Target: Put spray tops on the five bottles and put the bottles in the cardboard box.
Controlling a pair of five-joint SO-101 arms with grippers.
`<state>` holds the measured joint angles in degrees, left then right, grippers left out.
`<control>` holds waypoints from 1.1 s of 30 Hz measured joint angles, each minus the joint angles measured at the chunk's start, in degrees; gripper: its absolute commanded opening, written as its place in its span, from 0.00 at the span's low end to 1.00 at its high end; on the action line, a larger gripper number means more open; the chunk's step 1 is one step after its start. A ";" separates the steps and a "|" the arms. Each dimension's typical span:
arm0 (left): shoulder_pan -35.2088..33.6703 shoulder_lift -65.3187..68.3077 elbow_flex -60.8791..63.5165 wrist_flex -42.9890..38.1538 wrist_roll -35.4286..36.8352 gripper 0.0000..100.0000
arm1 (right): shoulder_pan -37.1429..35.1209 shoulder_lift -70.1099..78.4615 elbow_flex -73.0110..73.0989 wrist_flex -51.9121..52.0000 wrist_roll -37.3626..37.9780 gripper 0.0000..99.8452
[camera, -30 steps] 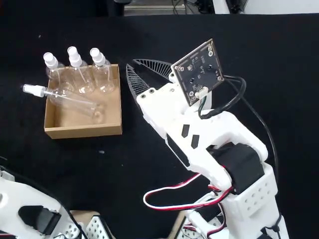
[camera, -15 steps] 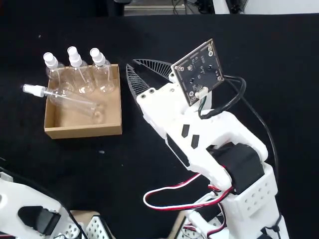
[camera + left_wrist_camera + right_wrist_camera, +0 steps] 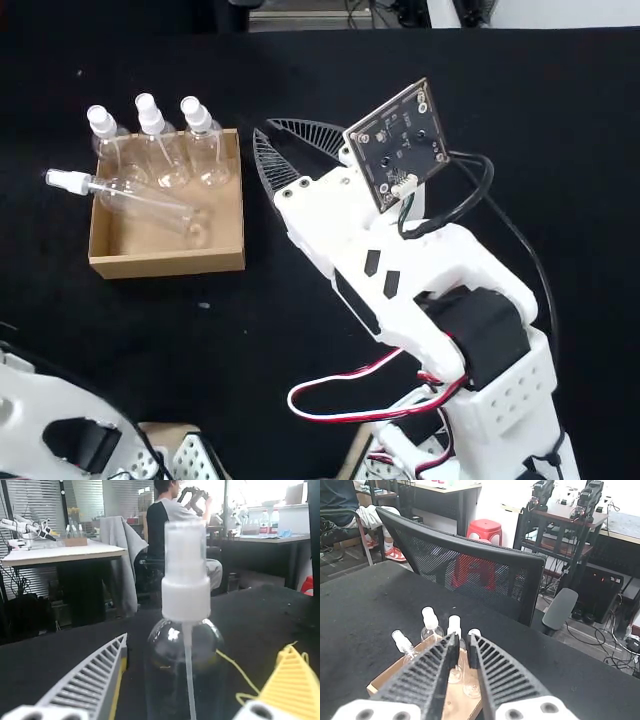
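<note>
A clear bottle (image 3: pixel 182 655) with a white spray top (image 3: pixel 186 575) stands upright between the grey and yellow fingers of my left gripper (image 3: pixel 208 641), which is open, with a gap on each side of the bottle. The cardboard box (image 3: pixel 165 262) lies at the table's left. Three capped bottles (image 3: pixel 150 120) stand along its far wall and one more bottle (image 3: pixel 140 200) lies across it, its top over the left rim. My right gripper (image 3: pixel 262 132) hangs just right of the box, shut on nothing. Past its tips (image 3: pixel 462 639) I see the box (image 3: pixel 385 682) and the upright bottles (image 3: pixel 431 625).
Part of my left arm (image 3: pixel 60 430) sits at the near left corner. The right arm's body (image 3: pixel 420 290) and its cables cover the table's middle and near right. Bare black tabletop (image 3: pixel 150 320) lies in front of the box. A mesh chair (image 3: pixel 470 575) stands beyond the table.
The left arm's visible part has slipped slightly lower at the near left corner. The right arm, box and bottles have not moved.
</note>
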<state>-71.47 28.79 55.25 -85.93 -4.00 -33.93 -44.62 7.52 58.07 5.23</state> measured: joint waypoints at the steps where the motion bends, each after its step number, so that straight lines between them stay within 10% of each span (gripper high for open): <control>1: 0.09 -2.02 2.02 0.00 0.09 0.42 | 0.00 0.00 0.00 0.00 0.00 0.01; 18: 11.08 -28.75 29.01 8.62 -4.57 0.42 | 0.00 0.00 0.00 0.00 0.00 0.01; 26: 18.11 -48.88 29.01 35.52 -3.08 0.42 | 0.00 0.00 0.00 0.00 0.35 0.01; 33: 20.92 -70.07 16.97 82.99 -2.81 0.42 | 0.00 0.00 0.00 0.00 0.35 0.01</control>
<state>-50.55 -41.27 72.22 -2.95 -6.81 -33.93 -44.62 7.52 58.07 5.58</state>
